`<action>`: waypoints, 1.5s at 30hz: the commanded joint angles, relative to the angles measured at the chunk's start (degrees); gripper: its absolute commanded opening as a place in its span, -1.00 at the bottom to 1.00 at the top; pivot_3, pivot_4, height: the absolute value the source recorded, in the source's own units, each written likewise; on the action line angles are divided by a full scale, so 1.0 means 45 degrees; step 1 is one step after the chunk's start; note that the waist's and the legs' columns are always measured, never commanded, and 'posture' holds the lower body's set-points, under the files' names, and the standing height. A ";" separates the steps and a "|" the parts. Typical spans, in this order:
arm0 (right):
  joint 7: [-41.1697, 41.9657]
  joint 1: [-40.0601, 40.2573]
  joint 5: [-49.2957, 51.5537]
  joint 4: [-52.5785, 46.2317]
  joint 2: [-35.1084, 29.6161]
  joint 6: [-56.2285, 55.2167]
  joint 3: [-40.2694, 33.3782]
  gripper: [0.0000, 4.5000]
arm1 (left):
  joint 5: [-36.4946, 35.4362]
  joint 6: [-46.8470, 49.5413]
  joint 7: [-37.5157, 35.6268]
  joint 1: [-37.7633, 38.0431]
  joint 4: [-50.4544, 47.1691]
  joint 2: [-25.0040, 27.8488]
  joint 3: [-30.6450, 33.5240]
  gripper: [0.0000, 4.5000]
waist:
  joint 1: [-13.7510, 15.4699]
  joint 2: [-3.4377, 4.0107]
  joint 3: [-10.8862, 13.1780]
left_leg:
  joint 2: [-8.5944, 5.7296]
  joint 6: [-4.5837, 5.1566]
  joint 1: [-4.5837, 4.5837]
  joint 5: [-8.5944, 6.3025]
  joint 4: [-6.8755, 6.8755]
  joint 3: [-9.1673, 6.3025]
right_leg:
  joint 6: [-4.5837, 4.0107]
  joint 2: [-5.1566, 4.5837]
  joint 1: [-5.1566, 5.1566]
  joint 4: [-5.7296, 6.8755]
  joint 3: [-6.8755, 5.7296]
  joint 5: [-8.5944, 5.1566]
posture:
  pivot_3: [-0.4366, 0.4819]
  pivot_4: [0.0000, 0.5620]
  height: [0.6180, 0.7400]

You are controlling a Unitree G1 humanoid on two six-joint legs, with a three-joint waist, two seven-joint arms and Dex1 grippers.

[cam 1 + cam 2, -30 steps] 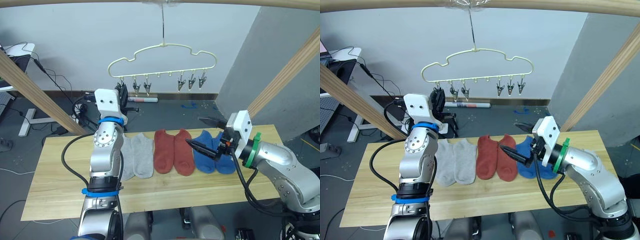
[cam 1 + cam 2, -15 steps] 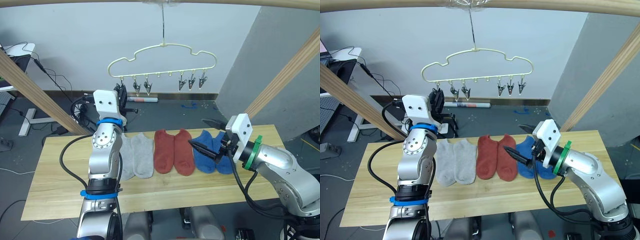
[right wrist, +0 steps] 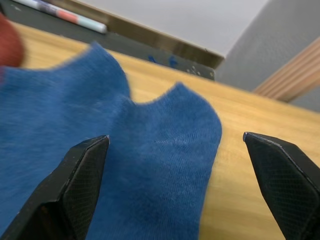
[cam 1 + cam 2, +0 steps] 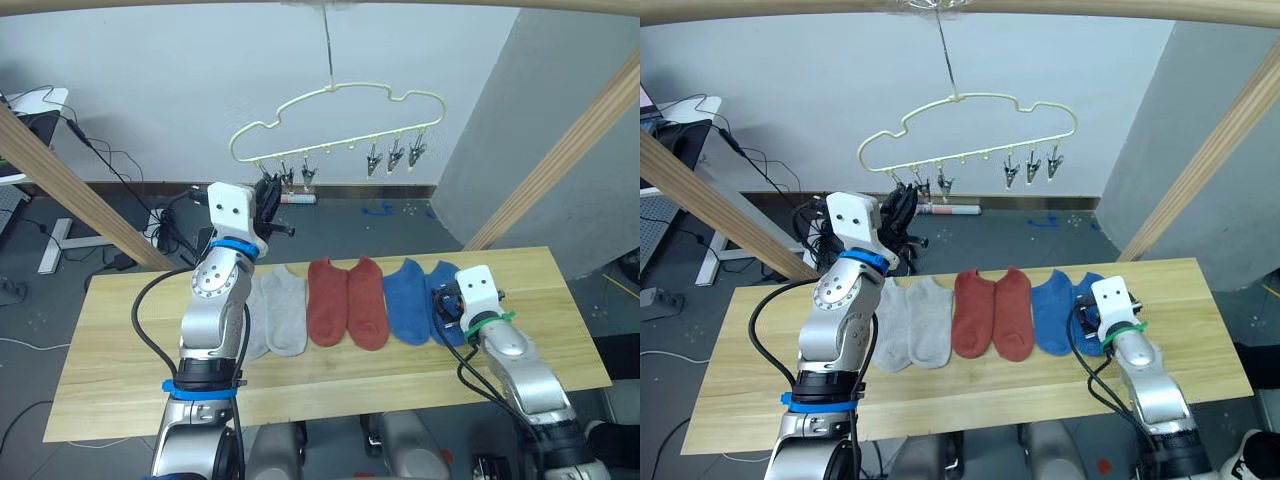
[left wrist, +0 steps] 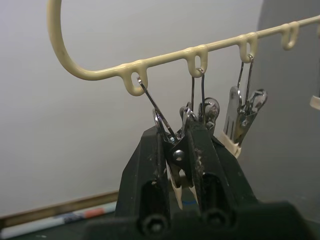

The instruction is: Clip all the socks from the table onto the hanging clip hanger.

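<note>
Since a second ago my right gripper has dropped from above the table's right half onto the outer blue sock, and the clip hanger has tilted, its right end raised.

Six socks lie in a row across the middle of the table: two light grey socks on the left, two rust red socks in the middle, two blue ones on the right, each pair touching side by side. All six are flat on the planks.

My right fingers are spread wide, one tip over the blue sock, the other over bare wood beside it, holding nothing.

My left gripper is pinched on a metal clip near the hanger's left end. I count six clips on its lower wire.
</note>
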 commanded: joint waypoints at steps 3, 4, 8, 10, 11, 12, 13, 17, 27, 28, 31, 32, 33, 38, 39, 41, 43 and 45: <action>-0.0692 -0.1205 0.0165 0.2511 0.0699 -0.1289 -0.1180 1.00 | -0.0422 0.0342 -0.0410 -0.0196 -0.0821 0.0337 0.0154 -0.87 | 0.0038 0.0002 0.0003 | 0.0001 -0.0001 -0.0002 0.0000 -0.0005 -0.0002 | 0.0000 0.0002 0.0000 -0.0001 -0.0002 0.0000 | -0.40 0.11 1.00; -0.0668 -0.1339 0.0215 0.2859 0.0800 -0.1409 -0.1297 1.00 | -0.0445 0.0388 -0.0421 -0.0203 -0.0841 0.0376 0.0172 -0.87 | 0.0041 0.0003 0.0003 | 0.0001 -0.0001 -0.0004 0.0000 -0.0007 -0.0004 | -0.0001 0.0001 0.0000 -0.0003 -0.0004 0.0000 | -0.39 0.11 1.00; -0.0355 -0.1920 0.0659 0.4423 0.1152 -0.1182 -0.1759 1.00 | -0.0524 0.0551 -0.0526 -0.0152 -0.0920 0.0590 0.0261 -0.87 | 0.0050 0.0004 0.0004 | 0.0003 -0.0001 -0.0008 -0.0001 -0.0013 0.0000 | 0.0000 0.0000 0.0000 -0.0015 -0.0002 0.0000 | -0.36 0.11 1.00; -0.0134 -0.1997 0.0698 0.4747 0.1184 -0.1077 -0.1772 0.84 | -0.0548 0.0571 -0.0553 -0.0147 -0.0910 0.0659 0.0285 -0.87 | 0.0048 0.0004 0.0004 | 0.0002 0.0000 -0.0007 -0.0001 -0.0007 0.0002 | 0.0001 -0.0002 0.0002 -0.0016 0.0003 0.0001 | -0.35 0.11 1.00; -0.0100 -0.2011 0.0690 0.4830 0.1194 -0.1042 -0.1776 0.73 | -0.0562 0.0575 -0.0563 -0.0153 -0.0895 0.0690 0.0304 -0.87 | 0.0049 0.0004 0.0004 | 0.0001 0.0000 -0.0005 -0.0001 -0.0006 0.0005 | 0.0005 -0.0002 0.0002 -0.0013 0.0007 0.0003 | -0.35 0.11 1.00; -0.0025 -0.2029 0.0696 0.4914 0.1201 -0.0995 -0.1760 0.57 | -0.0580 0.0587 -0.0579 -0.0174 -0.0862 0.0728 0.0335 -0.87 | 0.0049 0.0004 0.0004 | 0.0002 0.0000 -0.0004 -0.0001 -0.0005 0.0004 | 0.0006 -0.0002 0.0002 -0.0010 0.0005 0.0005 | -0.35 0.11 1.00; 0.0001 -0.2038 0.0690 0.4964 0.1209 -0.1009 -0.1760 0.41 | -0.0594 0.0601 -0.0595 -0.0193 -0.0838 0.0758 0.0361 -0.87 | 0.0049 0.0004 0.0004 | 0.0001 0.0001 -0.0001 -0.0001 -0.0005 0.0003 | 0.0007 -0.0002 0.0002 -0.0004 0.0005 0.0005 | -0.35 0.11 1.00; 0.0189 -0.2028 0.0641 0.4872 0.1203 -0.1162 -0.1639 -0.23 | -0.0720 0.0665 -0.0718 -0.0251 -0.0779 0.0946 0.0459 -0.87 | 0.0055 0.0004 0.0004 | 0.0002 0.0000 0.0001 -0.0001 -0.0005 -0.0001 | 0.0008 -0.0001 0.0002 0.0006 0.0003 0.0004 | -0.34 0.12 1.00; 0.1615 -0.1451 -0.0360 0.0972 0.0241 -0.2460 -0.0229 -1.00 | -0.1867 0.1769 -0.1524 -0.0501 -0.1000 0.1268 0.0729 -0.87 | 0.0055 0.0054 0.0063 | 0.0001 -0.0002 -0.0007 -0.0001 -0.0012 0.0003 | 0.0012 -0.0001 -0.0004 -0.0010 0.0005 0.0002 | -0.35 0.15 1.00; 0.1935 -0.1457 -0.0515 0.0178 0.0068 -0.2698 0.0084 -1.00 | -0.2029 0.1951 -0.1588 -0.0542 -0.1043 0.1331 0.0777 -0.87 | 0.0044 0.0062 0.0102 | 0.0001 -0.0002 -0.0007 -0.0001 -0.0012 0.0007 | 0.0013 -0.0001 -0.0007 -0.0009 0.0009 0.0002 | -0.35 0.15 1.00; 0.3133 -0.1722 -0.0294 -0.1758 -0.0005 -0.2505 0.0996 -1.00 | -0.2464 0.2464 -0.1736 -0.0676 -0.1137 0.1566 0.0941 -0.87 | 0.0022 0.0063 0.0182 | 0.0003 -0.0006 -0.0004 0.0000 -0.0012 0.0007 | 0.0025 0.0004 -0.0016 0.0006 0.0010 -0.0004 | -0.35 0.16 1.00; 0.3505 -0.1841 -0.0060 -0.2179 0.0088 -0.2242 0.1234 -1.00 | -0.2612 0.2634 -0.1747 -0.0706 -0.1168 0.1618 0.0992 -0.87 | 0.0014 0.0054 0.0218 | 0.0009 -0.0011 0.0000 0.0002 -0.0014 0.0004 | 0.0029 0.0011 -0.0017 0.0010 0.0009 -0.0006 | -0.35 0.16 1.00; 0.4182 -0.2173 0.0400 -0.2574 0.0392 -0.1923 0.1798 -1.00 | -0.2967 0.3045 -0.1756 -0.0753 -0.1245 0.1681 0.1098 -0.87 | 0.0046 0.0050 0.0227 | 0.0016 -0.0025 -0.0001 0.0010 -0.0016 -0.0004 | 0.0031 0.0019 -0.0019 0.0012 0.0004 -0.0008 | -0.34 0.16 1.00; 0.5378 -0.3492 0.1367 -0.2144 0.2027 -0.1492 0.2961 -1.00 | -0.4273 0.4628 -0.1772 -0.1020 -0.1714 0.1912 0.1426 -0.87 | 0.0048 0.0025 0.0287 | 0.0016 -0.0036 -0.0036 0.0015 -0.0011 -0.0022 | 0.0019 0.0008 -0.0052 0.0018 -0.0016 -0.0001 | -0.28 0.13 1.00; 0.5450 -0.3721 0.1318 -0.1847 0.2275 -0.1629 0.3079 -1.00 | -0.4553 0.4985 -0.1719 -0.1101 -0.1821 0.1943 0.1506 -0.87 | 0.0068 0.0025 0.0287 | 0.0017 -0.0039 -0.0044 0.0017 -0.0012 -0.0038 | 0.0019 0.0008 -0.0057 0.0022 -0.0032 -0.0001 | -0.28 0.12 1.00; 0.5528 -0.4085 0.1206 -0.1337 0.2627 -0.1908 0.3279 -1.00 | -0.5000 0.5531 -0.1600 -0.1219 -0.1957 0.2010 0.1649 -0.87 | 0.0136 0.0025 0.0287 | 0.0016 -0.0041 -0.0050 0.0018 -0.0011 -0.0048 | 0.0019 0.0001 -0.0057 0.0019 -0.0047 0.0000 | -0.27 0.12 1.00; 0.5556 -0.4393 0.1146 -0.0867 0.2950 -0.2178 0.3410 -1.00 | -0.5369 0.5967 -0.1471 -0.1318 -0.2035 0.2064 0.1786 -0.87 | 0.0223 0.0024 0.0287 | 0.0009 -0.0040 -0.0058 0.0018 -0.0002 -0.0049 | 0.0017 -0.0012 -0.0056 0.0012 -0.0055 0.0000 | -0.26 0.11 1.00; 0.5574 -0.4658 0.1114 -0.0430 0.3253 -0.2479 0.3507 -1.00 | -0.5680 0.6356 -0.1324 -0.1435 -0.2081 0.2084 0.1914 -0.87 | 0.0300 0.0024 0.0288 | 0.0006 -0.0040 -0.0060 0.0018 0.0004 -0.0049 | 0.0017 -0.0019 -0.0057 0.0011 -0.0059 0.0001 | -0.26 0.10 1.00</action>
